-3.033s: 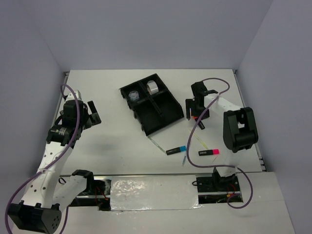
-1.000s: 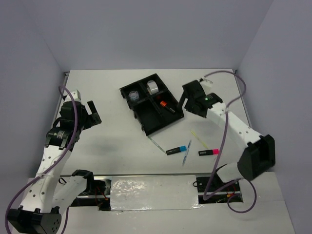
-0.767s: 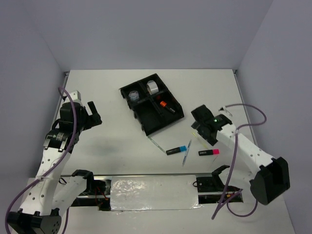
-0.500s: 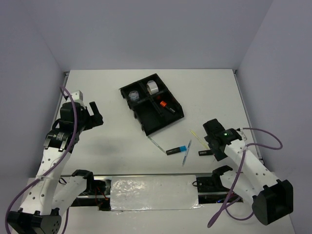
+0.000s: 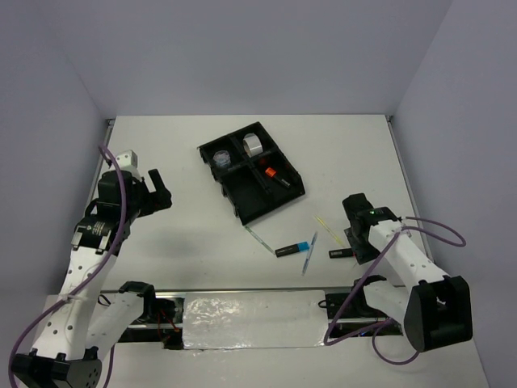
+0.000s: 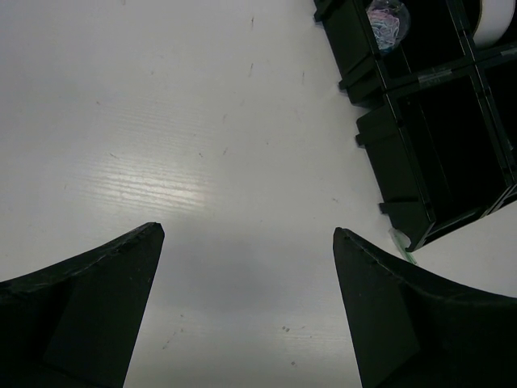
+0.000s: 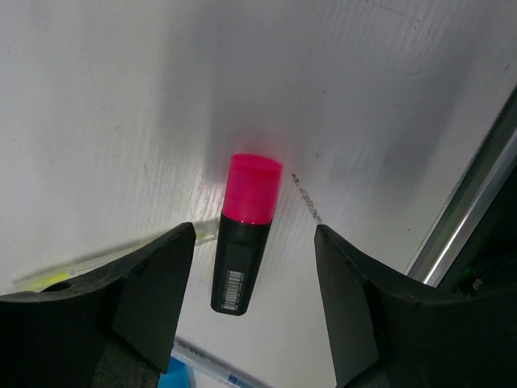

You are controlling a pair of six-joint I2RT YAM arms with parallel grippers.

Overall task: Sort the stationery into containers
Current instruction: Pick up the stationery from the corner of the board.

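1. The right gripper is hanging low over the table near its front right corner. Its jaws are standing apart and straddling a pink-capped marker, with a gap showing on either side, so nothing is being pinched.
2. The marker is lying flat on the table directly between the two fingers. Its long axis is running roughly in line with them and leaning a little off true, and the pink cap is pointing away from the wrist. The jaws are therefore facing its narrow black barrel, which looks the right way round for a squeeze across the width.
3. From above, only the barrel's end is peeking out to the left of the right gripper, the rest being hidden beneath it.
4. Just beside it, a thin yellow-green pen is lying aslant, and a blue-capped marker and a blue pen are waiting a little further left.
5. The black four-compartment tray is sitting toward the table's middle, farther from the arm bases and leftward of the marker. An orange-capped marker is already resting in one compartment, which looks the likely home for this one.
6. The left gripper is hovering well apart on the far left, with its jaws spread wide over bare table, so the right arm is plainly the nearer.
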